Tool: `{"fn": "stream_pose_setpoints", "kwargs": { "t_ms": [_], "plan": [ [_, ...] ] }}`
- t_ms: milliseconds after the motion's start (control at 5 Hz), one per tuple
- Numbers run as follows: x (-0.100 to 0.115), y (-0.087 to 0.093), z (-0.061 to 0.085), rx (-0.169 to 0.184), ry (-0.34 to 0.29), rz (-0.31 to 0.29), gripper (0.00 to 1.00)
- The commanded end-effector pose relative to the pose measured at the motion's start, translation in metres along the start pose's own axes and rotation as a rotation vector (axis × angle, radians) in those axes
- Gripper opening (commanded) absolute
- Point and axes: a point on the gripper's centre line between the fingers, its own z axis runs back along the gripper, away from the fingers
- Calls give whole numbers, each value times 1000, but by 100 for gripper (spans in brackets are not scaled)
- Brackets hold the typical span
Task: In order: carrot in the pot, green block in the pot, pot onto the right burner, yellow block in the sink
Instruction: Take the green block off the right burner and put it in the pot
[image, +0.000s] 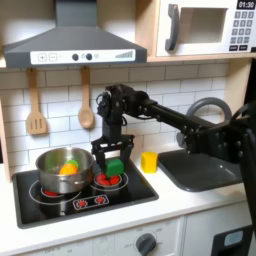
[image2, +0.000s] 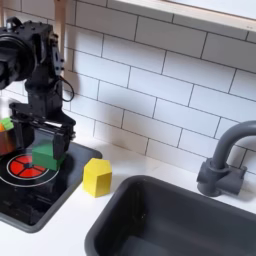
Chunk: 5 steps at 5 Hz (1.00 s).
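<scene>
Nearest in the second exterior view, the sink holds nothing that can be seen, and the yellow block stands on the bench just beside the cooktop, so that step is undone. Further back, the pincer is closed round the green block, just over the right burner. The carrot already lies in the pot, on the first exterior view's left burner; moving the pot remains.

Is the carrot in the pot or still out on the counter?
In the pot. In the first exterior view, the orange carrot lies inside the silver pot, below its rim, on the cooktop's left side.
</scene>
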Motion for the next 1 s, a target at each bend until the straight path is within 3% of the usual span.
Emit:
{"fn": "stream_pose_setpoints", "kwargs": {
  "t_ms": [0, 800],
  "plan": [
    [1, -3, 0, -12, -2, -6, 100],
    [2, -3, -3, -18, -3, -1, 100]
  ]
}}
